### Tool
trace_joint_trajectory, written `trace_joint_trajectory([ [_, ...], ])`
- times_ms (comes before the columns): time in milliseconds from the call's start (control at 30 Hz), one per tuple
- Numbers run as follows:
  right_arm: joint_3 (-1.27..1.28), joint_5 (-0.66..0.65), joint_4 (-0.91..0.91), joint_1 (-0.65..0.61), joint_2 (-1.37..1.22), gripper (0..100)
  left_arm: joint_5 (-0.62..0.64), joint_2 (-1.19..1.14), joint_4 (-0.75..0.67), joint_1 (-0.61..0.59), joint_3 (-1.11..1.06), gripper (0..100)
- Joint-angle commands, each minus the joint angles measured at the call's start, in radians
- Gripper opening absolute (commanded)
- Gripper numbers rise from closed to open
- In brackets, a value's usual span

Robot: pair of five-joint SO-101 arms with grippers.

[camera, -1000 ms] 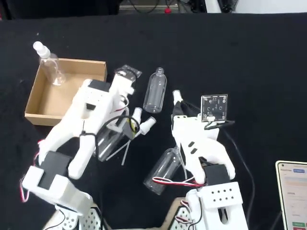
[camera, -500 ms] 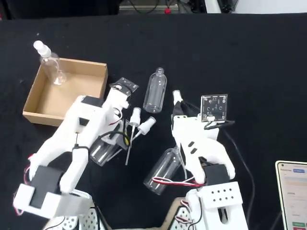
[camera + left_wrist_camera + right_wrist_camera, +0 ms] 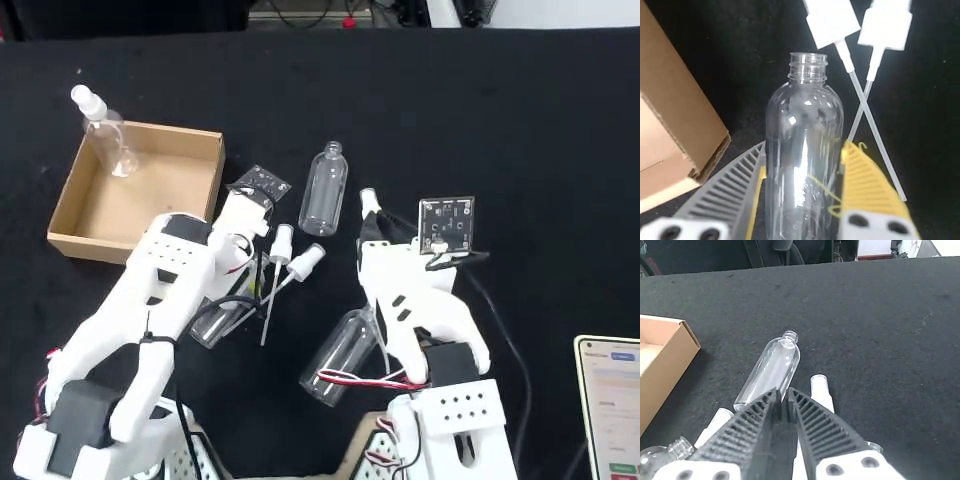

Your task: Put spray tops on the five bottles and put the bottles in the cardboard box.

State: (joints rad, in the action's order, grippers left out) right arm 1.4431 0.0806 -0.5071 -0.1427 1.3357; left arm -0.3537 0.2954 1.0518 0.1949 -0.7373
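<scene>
Black cloth point(image 3: 500, 120) covers the table we work on. Our left gripper point(image 3: 804, 150) clamps an uncapped bottle point(image 3: 805, 110) lying near the cardboard box point(image 3: 140, 205), its neck just short of two spray tops point(image 3: 283, 243). A capped bottle point(image 3: 108, 140) leans in the box's far corner. Our right gripper point(image 3: 782, 392) is closed on nothing, near another open bottle point(image 3: 771, 367).
</scene>
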Motion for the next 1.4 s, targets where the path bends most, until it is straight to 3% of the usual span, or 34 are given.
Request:
trace_joint_trajectory([
  [0, -0.047, 0.008, 0.026, 0.018, 0.024, 2.5, 0.002, 0.025, 0.003, 0.015, 0.024, 28],
  [767, -0.045, 0.008, 0.026, 0.018, 0.024, 2.5, -0.006, -0.015, -0.002, 0.022, -0.045, 30],
  [900, -0.045, 0.008, 0.026, 0.018, 0.024, 2.5, -0.005, -0.006, 0.009, 0.013, -0.068, 24],
  [1067, -0.045, 0.008, 0.026, 0.018, 0.024, 2.5, -0.008, 0.055, 0.123, 0.013, -0.062, 14],
  [1200, -0.045, 0.008, 0.026, 0.018, 0.024, 2.5, -0.064, 0.141, 0.213, -0.008, -0.067, 13],
  [1367, -0.045, 0.008, 0.026, 0.018, 0.024, 2.5, -0.210, 0.207, 0.296, -0.151, -0.073, 13],
])
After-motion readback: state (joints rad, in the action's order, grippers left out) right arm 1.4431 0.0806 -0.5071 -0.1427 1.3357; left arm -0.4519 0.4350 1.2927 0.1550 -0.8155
